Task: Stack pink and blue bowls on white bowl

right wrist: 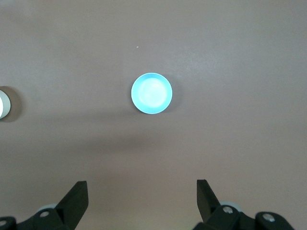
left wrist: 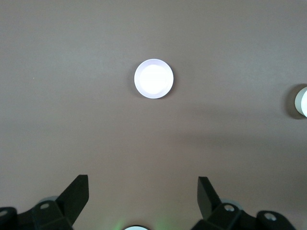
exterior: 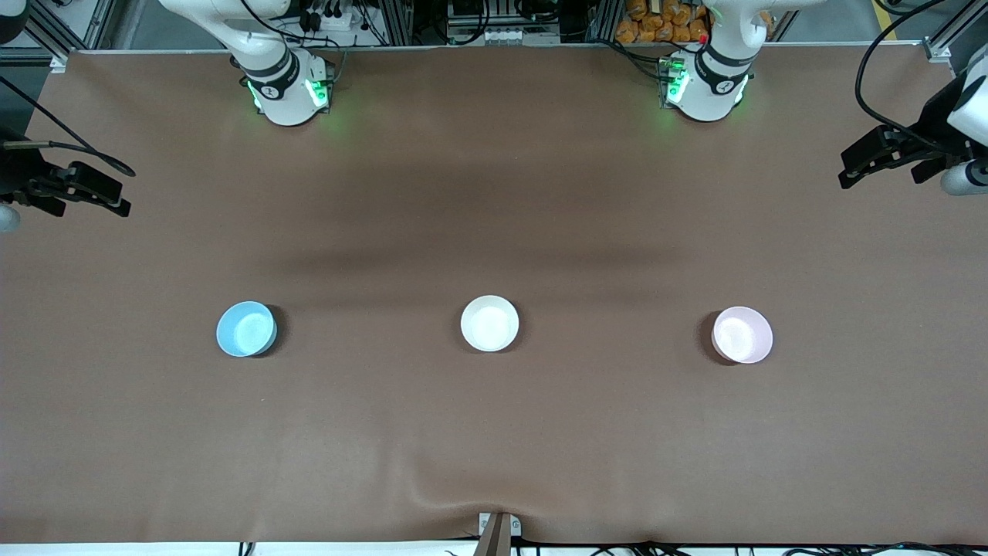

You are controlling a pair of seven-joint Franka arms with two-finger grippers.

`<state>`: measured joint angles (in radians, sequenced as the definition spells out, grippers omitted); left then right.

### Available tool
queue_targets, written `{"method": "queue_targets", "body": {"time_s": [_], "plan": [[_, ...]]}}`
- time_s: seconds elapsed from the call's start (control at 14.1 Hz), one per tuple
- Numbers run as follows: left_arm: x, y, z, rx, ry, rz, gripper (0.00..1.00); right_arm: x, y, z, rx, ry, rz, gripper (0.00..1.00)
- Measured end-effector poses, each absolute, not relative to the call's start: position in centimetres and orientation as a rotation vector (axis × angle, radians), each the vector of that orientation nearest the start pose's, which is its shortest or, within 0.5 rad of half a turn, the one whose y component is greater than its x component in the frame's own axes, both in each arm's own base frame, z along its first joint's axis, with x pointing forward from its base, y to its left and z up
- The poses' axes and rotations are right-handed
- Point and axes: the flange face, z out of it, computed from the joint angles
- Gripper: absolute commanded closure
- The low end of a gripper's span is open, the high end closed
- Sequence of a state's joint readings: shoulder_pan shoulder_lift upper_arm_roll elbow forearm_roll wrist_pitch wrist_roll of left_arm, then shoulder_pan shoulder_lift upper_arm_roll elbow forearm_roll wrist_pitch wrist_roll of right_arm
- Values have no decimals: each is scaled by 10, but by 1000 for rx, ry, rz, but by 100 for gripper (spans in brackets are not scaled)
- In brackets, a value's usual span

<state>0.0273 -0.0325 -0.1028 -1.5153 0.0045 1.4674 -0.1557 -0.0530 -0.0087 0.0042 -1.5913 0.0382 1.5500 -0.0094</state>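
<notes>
Three bowls, one of each colour, all empty, in a row across the middle of the brown surface (exterior: pixel 494 193): blue bowl (exterior: pixel 246 329) toward the right arm's end, white bowl (exterior: pixel 490 323) midway, pink bowl (exterior: pixel 742 334) toward the left arm's end, well apart from one another. Nothing stacked yet. Left gripper (left wrist: pixel 143 191) raised at its end of the surface, jaws spread wide, holding nothing. Right gripper (right wrist: pixel 142 192) raised at the other end, jaws likewise wide and empty. Right arm waiting, left arm moving slowly.
</notes>
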Motion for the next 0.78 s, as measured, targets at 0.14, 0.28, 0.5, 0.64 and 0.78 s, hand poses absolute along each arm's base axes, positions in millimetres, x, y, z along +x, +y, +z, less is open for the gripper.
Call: {"method": "queue_targets", "body": {"time_s": [0.14, 0.28, 0.5, 0.64, 0.78], "plan": [[532, -31, 660, -3128, -152, 23, 0, 549, -23, 618, -3102, 61, 48, 0], [533, -24, 660, -3127, -172, 24, 0, 549, -23, 618, -3101, 63, 48, 0], [533, -20, 664, -3116, -181, 9, 0, 549, -23, 618, -3102, 61, 48, 0], [532, -19, 663, -3113, -183, 24, 0, 549, -21, 618, -3102, 56, 48, 0], [531, -15, 663, -3111, -194, 39, 0, 549, -19, 618, -3102, 50, 48, 0]]}}
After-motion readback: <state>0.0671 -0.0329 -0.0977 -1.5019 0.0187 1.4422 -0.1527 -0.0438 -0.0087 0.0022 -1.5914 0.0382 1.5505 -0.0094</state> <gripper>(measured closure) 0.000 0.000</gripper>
